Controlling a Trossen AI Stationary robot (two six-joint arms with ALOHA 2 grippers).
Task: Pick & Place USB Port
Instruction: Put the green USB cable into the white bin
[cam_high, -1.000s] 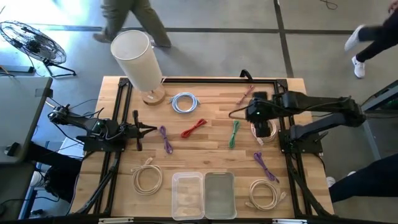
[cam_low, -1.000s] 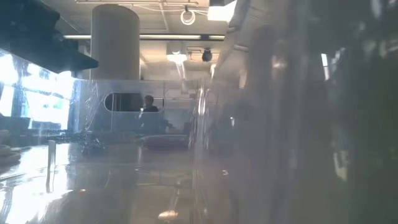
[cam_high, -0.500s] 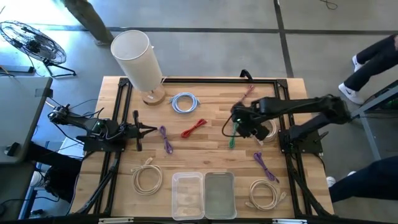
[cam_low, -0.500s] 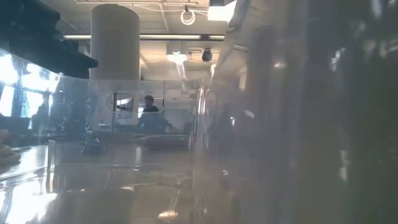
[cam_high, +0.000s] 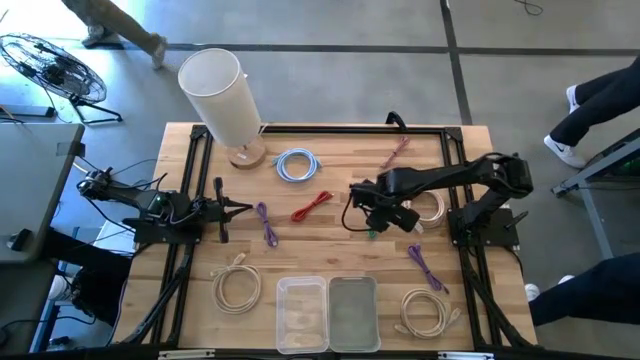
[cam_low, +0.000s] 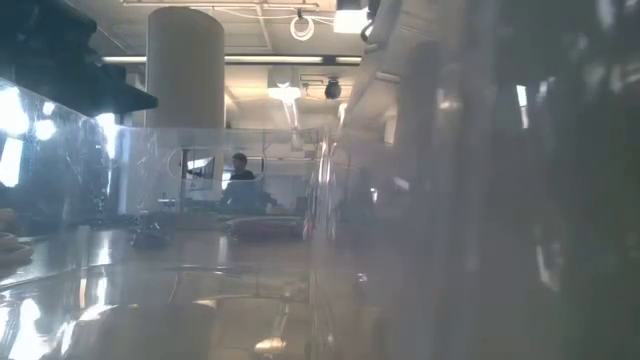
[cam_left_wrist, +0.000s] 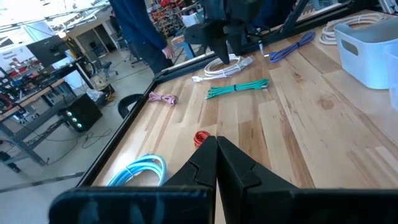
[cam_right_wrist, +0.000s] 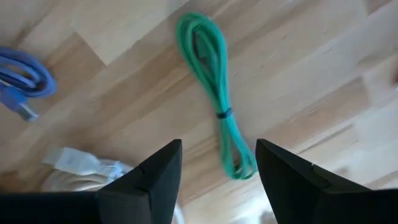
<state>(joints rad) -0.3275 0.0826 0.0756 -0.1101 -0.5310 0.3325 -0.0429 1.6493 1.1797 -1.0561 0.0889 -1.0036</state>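
1. Green cable (cam_right_wrist: 214, 109), a bundled loop tied at its middle, is lying flat on the wooden table (cam_high: 330, 250), near the centre and toward the right arm's side.
2. Right gripper (cam_high: 372, 212) is hanging directly over that green cable (cam_left_wrist: 237, 88), and its two dark fingers (cam_right_wrist: 152, 180) are standing wide apart with the bundle showing between them in the right wrist view; nothing is being held.
3. Left gripper (cam_left_wrist: 216, 163) is waiting at the left edge of the table, pointing inward, with its fingers pressed together on nothing.
4. Red cable (cam_high: 311, 206) is lying just left of the green one, and a purple cable (cam_high: 266, 223) is lying farther left, near the left gripper (cam_high: 240, 208).
5. Blue coiled cable (cam_high: 297, 164) is sitting toward the far edge, beside a tall white cylinder (cam_high: 222, 100) that is leaning there on a round wooden base.
6. White coiled cable (cam_high: 428, 207) is lying just to the right of the right gripper, partly under the arm.
7. A clear bin and a grey bin are standing side by side at the near edge, with a beige coil (cam_high: 237, 283) to their left and another beige coil (cam_high: 426, 310) to their right.
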